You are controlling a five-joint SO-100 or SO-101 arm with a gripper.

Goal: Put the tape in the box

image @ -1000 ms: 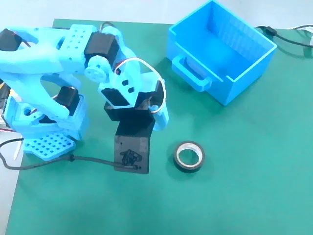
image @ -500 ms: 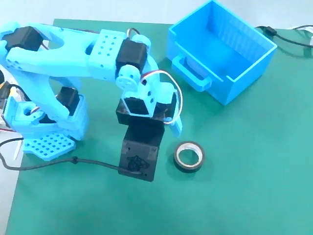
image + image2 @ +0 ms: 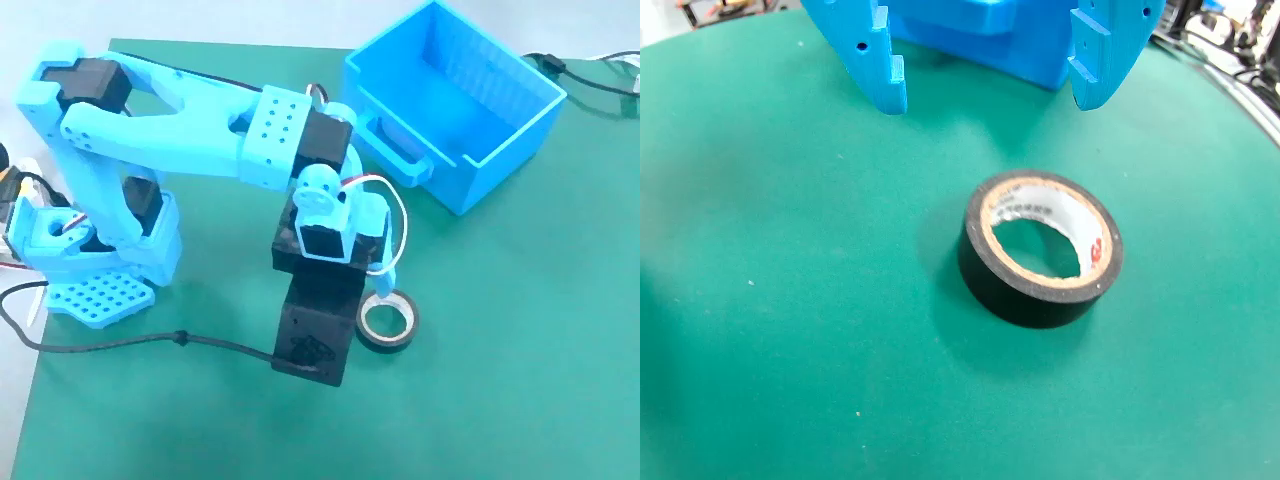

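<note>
The tape (image 3: 409, 327) is a small black roll with a pale inner ring, lying flat on the green mat in front of the arm. In the wrist view the tape (image 3: 985, 275) lies just below the two blue fingers. My gripper (image 3: 990, 100) is open and empty, and its fingertips are apart from the roll and higher up. In the fixed view my gripper (image 3: 378, 290) hangs just behind and left of the tape, with one blue finger (image 3: 386, 278) showing. The blue box (image 3: 510, 150) stands at the back right with its loop handle (image 3: 395, 150) facing the arm. Nothing shows inside the box.
The arm's base (image 3: 100, 280) stands at the left edge of the green mat (image 3: 520, 380). A black cable (image 3: 150, 342) runs across the mat from the left to the wrist camera mount (image 3: 315, 330). More cables (image 3: 590, 75) lie behind the box.
</note>
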